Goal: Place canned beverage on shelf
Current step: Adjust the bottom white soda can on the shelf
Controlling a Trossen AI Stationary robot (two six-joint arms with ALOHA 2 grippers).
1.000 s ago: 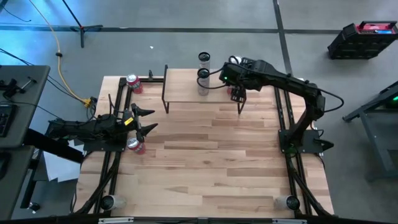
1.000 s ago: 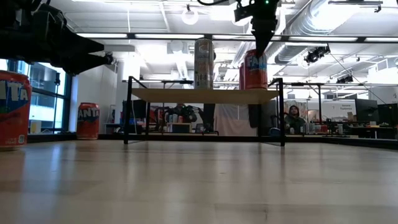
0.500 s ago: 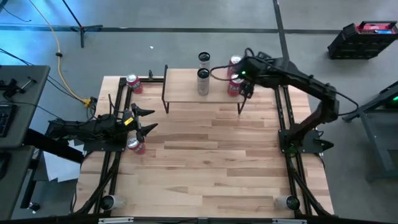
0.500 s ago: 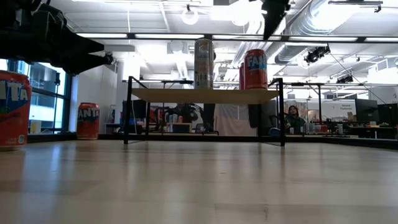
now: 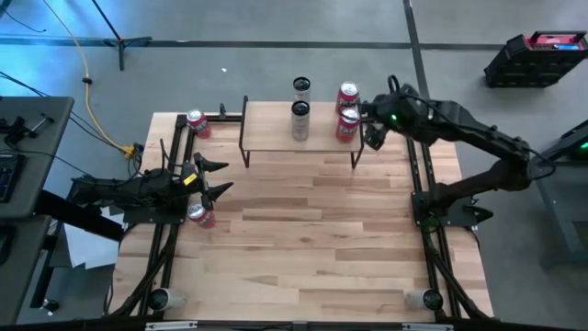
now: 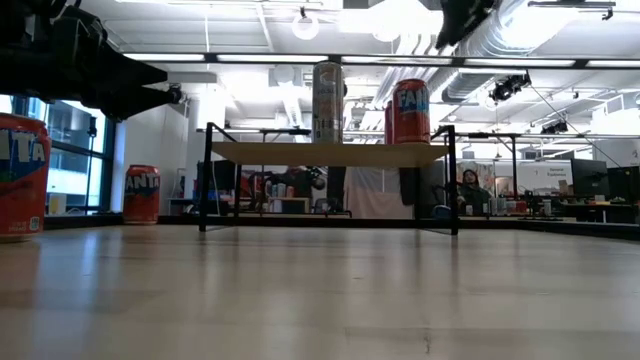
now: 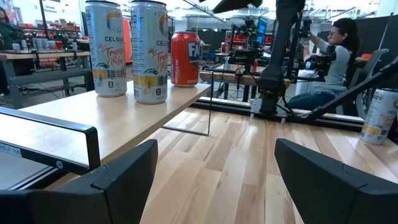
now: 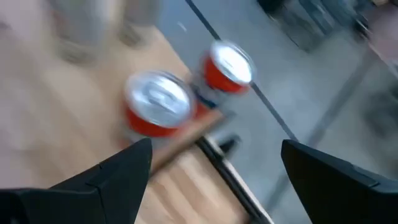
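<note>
The shelf (image 5: 276,138) stands at the table's far side on thin black legs. On its top stand two tall silver cans (image 7: 149,50) and two red cans. The nearer red can (image 5: 345,121) stands by the shelf's right end, and the other red can (image 5: 347,93) is just beyond it. My right gripper (image 5: 372,134) hangs open above and to the right of the red cans (image 8: 158,106), touching nothing. My left gripper (image 5: 224,178) waits open and level at the table's left side, pointing toward the shelf (image 7: 124,118).
A red can (image 5: 197,213) stands on the table beside my left gripper, and another (image 5: 196,121) stands at the far left corner. A light can (image 7: 379,115) stands on the table farther off. Black frame rails run along both side edges. A person sits beyond the table (image 6: 468,190).
My right gripper has risen from the top of the nearer red can and drawn back toward the table's right edge, rolling and tipping as it went. The can stays upright on the shelf's right end. The red can behind it has come into view.
</note>
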